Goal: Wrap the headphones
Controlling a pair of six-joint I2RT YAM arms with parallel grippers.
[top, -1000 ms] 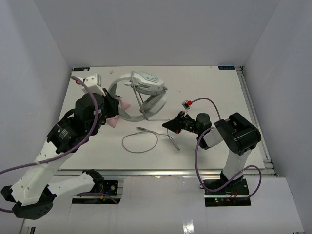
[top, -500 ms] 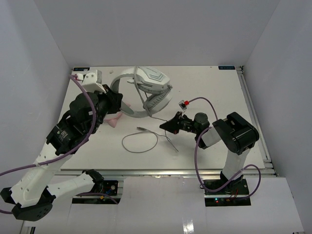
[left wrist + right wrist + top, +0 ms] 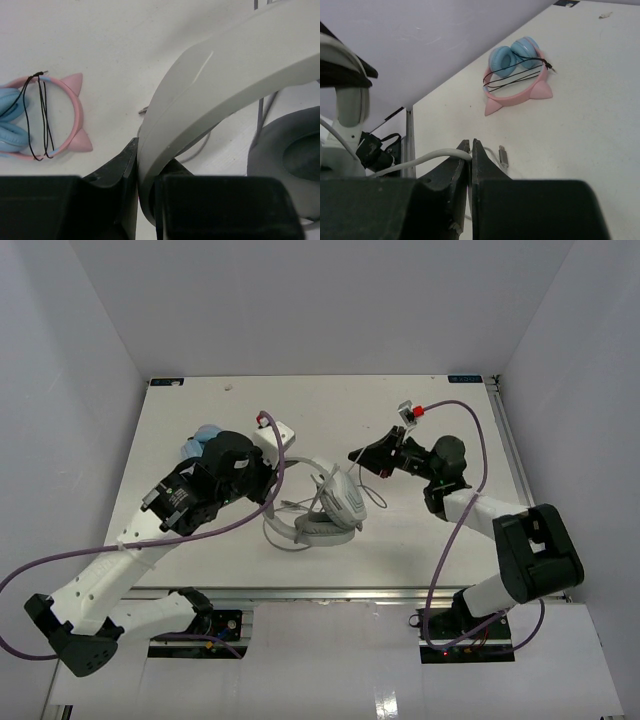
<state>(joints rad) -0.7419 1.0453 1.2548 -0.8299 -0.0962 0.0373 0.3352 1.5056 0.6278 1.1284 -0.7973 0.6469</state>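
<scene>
Top external view shows the white-and-grey over-ear headphones (image 3: pixel 335 502) held above the white table (image 3: pixel 330 410) between the two grippers, touching the left gripper (image 3: pixel 268 478) and near the right gripper (image 3: pixel 356 455).

The left gripper is clamped on the arched white headband (image 3: pixel 210 90). Its jaws are parted only by the band's thickness, and a padded grey ear cup (image 3: pixel 285 155) sits to that gripper's right. The right gripper is closed almost completely, pinching the thin pale cable (image 3: pixel 427 159). The cable runs off to its left toward the headset, and the small plug (image 3: pixel 503 156) is well away from its fingertips, over by the headband.

The step in hand looks like the start of the winding: one gripper steadies the frame while the other holds the free cable. The next move probably calls for the right gripper to carry the cable round the headband or cups under light tension. The left gripper would need to hold firm so the headset does not swing.

The headset's long axis runs from the left gripper toward the right one, with the band's arch bulging toward the left gripper and the cups at the right gripper's side.

A pink-and-blue cat-ear headset (image 3: pixel 75 115) lies apart to the left gripper's left.
</scene>
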